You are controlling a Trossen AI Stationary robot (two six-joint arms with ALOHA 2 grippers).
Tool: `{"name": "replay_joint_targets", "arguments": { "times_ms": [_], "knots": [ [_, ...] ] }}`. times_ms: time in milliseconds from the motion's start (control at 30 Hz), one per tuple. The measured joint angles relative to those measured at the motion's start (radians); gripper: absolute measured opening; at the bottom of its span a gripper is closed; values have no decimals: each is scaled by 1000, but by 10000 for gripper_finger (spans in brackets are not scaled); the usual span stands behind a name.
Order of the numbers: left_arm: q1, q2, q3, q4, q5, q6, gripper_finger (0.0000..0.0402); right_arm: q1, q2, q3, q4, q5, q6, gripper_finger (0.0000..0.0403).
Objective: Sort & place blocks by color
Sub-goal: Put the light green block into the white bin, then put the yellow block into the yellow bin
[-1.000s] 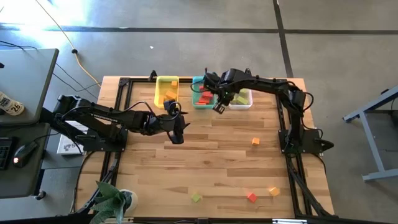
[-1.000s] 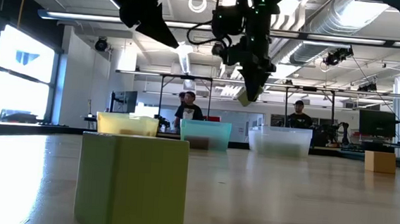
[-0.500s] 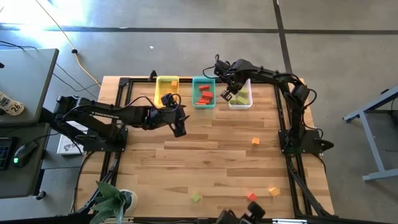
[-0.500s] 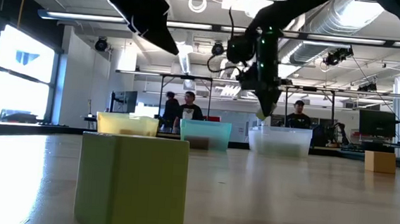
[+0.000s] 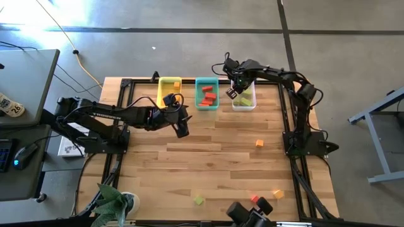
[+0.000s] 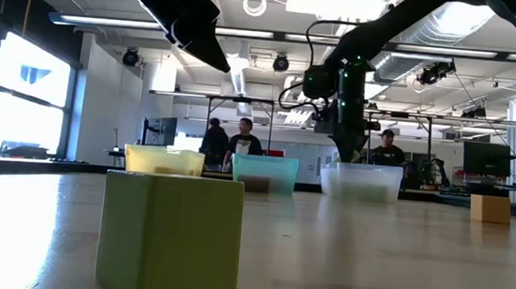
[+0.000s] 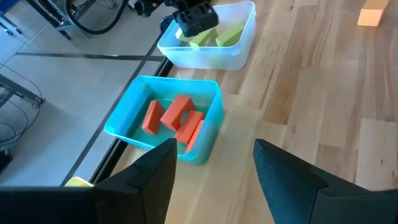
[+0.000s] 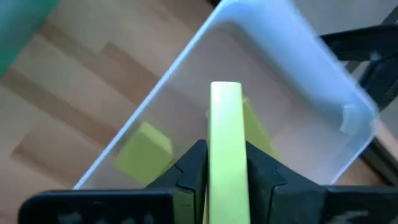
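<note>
My right gripper (image 5: pixel 234 92) hangs over the near left part of the clear bin (image 5: pixel 245 99), shut on a light green bar block (image 8: pixel 226 137). Other light green blocks (image 8: pixel 144 148) lie on that bin's floor. Red blocks (image 7: pixel 175 118) lie in the teal bin (image 5: pixel 206 93). The yellow bin (image 5: pixel 168 90) stands to its left. My left gripper (image 5: pixel 182 129) hovers open and empty above the table, near the yellow and teal bins. Loose blocks rest on the table: orange (image 5: pixel 259 144), green (image 5: pixel 199 200), red (image 5: pixel 255 198), orange (image 5: pixel 278 193). My right gripper pinches the light green bar between its two fingers (image 8: pixel 191 167), which point down from above. The bar runs along the fingers, and its free end (image 8: pixel 226 93) sticks out past the fingertips. It is lifted clear, above the inside of the clear bin.
The three bins stand in a row at the table's far edge. The low view shows the green block (image 6: pixel 171 236) close up and an orange block (image 6: pixel 490 208) at the right. A dark object (image 5: pixel 249 214) shows at the near edge. People stand in the room beyond.
My right gripper has carried the green bar from above the teal bin toward the table's right and far edge, and now hangs over the clear bin, lower than before. The dark object has come into view at the table's near edge.
</note>
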Motion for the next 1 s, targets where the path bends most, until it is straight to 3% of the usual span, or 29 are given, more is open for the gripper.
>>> {"name": "replay_joint_targets", "arguments": {
  "times_ms": [367, 633, 1000],
  "knots": [
    [0, 0, 0, -19, 0, -23, 200, -10, 0, 0, -9, -11, -37, 128],
    [0, 0, 0, -29, 0, -69, 200, 9, 0, 92, -232, -86, 35, 140],
    [-3, 0, 0, -111, 8, -117, 200, 217, -30, 125, -396, -89, 105, 140]
  ]
}}
